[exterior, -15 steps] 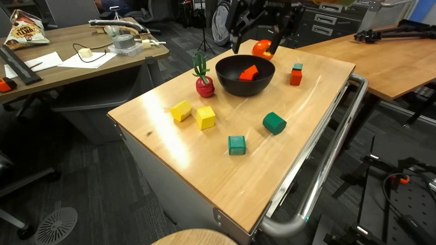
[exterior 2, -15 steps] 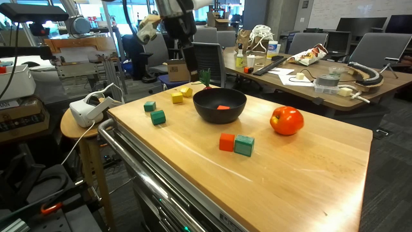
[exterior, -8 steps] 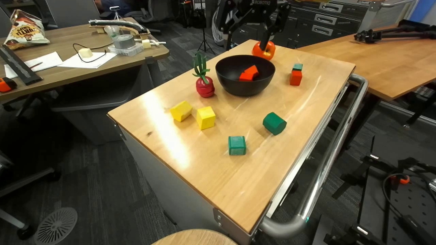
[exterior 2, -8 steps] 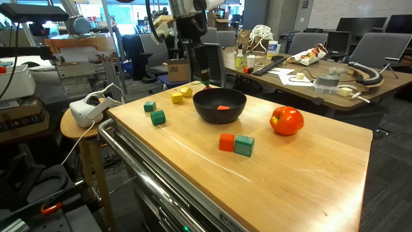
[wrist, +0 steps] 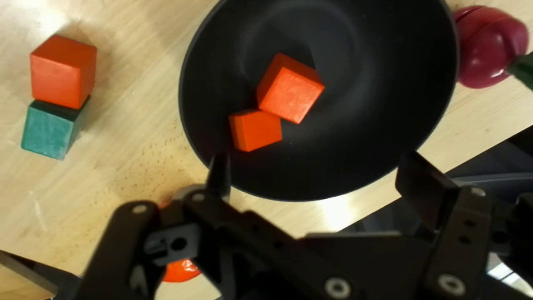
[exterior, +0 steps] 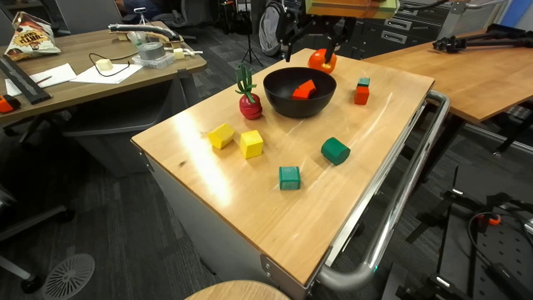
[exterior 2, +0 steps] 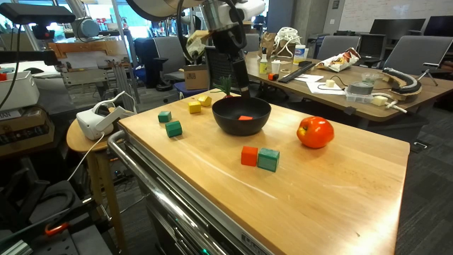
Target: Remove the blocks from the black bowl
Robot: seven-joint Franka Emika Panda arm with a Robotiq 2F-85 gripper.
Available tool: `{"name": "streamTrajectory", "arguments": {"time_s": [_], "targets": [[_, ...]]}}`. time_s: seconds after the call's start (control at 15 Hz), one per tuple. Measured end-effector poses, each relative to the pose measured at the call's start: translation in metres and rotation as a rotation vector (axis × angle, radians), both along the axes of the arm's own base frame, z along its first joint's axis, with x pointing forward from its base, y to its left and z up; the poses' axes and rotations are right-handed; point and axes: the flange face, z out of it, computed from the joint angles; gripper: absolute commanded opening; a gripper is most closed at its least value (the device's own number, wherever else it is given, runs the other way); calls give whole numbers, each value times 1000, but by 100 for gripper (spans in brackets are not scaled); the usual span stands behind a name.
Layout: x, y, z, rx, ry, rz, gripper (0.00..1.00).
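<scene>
In an exterior view, starts at left with a faceted yellow block and a yellow cube, near each other on the wooden cart top. Has next a leafy-topped red toy vegetable and a green cube. Has two orange-red blocks touching inside the black bowl, and the gripper spread wide near the rim. Ends with an orange-red fruit, a green hexagonal block, and an orange-red cube just beside a second green cube.

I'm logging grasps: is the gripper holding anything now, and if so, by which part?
Nothing is held: the gripper stands open, and the two red blocks lie in the black bowl.
</scene>
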Motion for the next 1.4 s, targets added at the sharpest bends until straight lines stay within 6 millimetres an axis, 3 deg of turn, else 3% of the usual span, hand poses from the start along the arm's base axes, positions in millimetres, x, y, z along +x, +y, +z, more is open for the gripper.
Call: {"name": "streamTrajectory", "arguments": {"time_s": [0.33, 0.67, 1.0, 1.4], "targets": [[18, -27, -24, 28, 20, -117, 100], [29, -34, -42, 70, 54, -214, 100], [30, -23, -58, 71, 116, -260, 100], [34, 6, -71, 36, 185, -250, 100]]}}
